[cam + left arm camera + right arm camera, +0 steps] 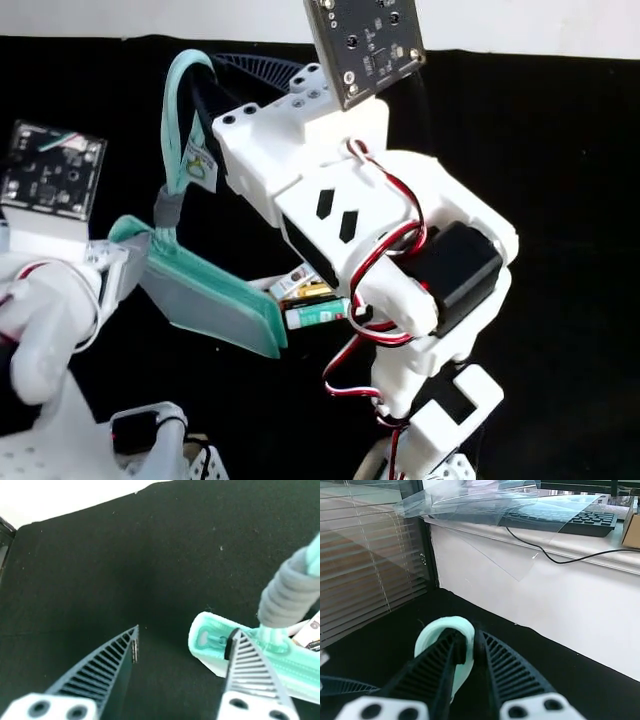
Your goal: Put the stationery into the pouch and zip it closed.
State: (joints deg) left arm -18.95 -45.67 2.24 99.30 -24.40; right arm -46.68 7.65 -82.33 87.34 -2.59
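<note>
Left gripper (186,630) stands apart, one finger touching the pouch (205,290) by its zip pull (209,640), towards the worktop's (560,150) left edge. The pouch is unzipped, and stationery (312,302) lies loose beside it. Right gripper (470,639) is clamped on the pouch's loop (432,635). Judged: loading is unfinished. Next, the stationery needs picking up and putting into the pouch, then the zip pull must be gripped.
</note>
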